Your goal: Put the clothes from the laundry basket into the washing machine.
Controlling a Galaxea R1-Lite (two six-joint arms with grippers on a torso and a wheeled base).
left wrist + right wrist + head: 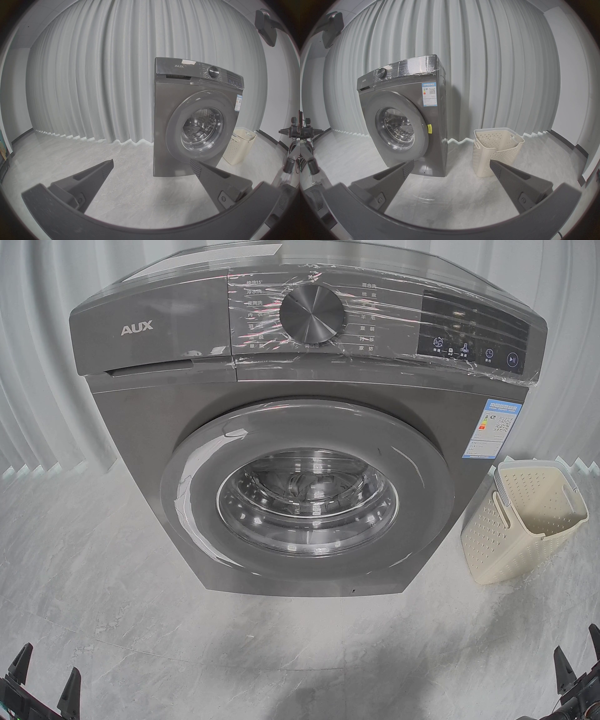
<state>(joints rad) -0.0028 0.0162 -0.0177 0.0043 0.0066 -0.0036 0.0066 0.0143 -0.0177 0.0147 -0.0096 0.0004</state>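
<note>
A grey front-loading washing machine (300, 427) stands on the floor straight ahead, its round glass door (307, 499) shut. A cream perforated laundry basket (525, 521) sits on the floor just right of the machine; what I can see of its inside shows no clothes. The machine (195, 118) and basket (239, 145) show again in the left wrist view, and the machine (403, 118) and basket (495, 150) in the right wrist view. My left gripper (45, 677) is low at the left, open and holding nothing. My right gripper (578, 659) is low at the right, also open and holding nothing.
Pale marble-look floor (250, 640) stretches between me and the machine. Grey pleated curtains (93, 78) hang behind it. A dark baseboard (565, 140) runs along the wall to the right of the basket.
</note>
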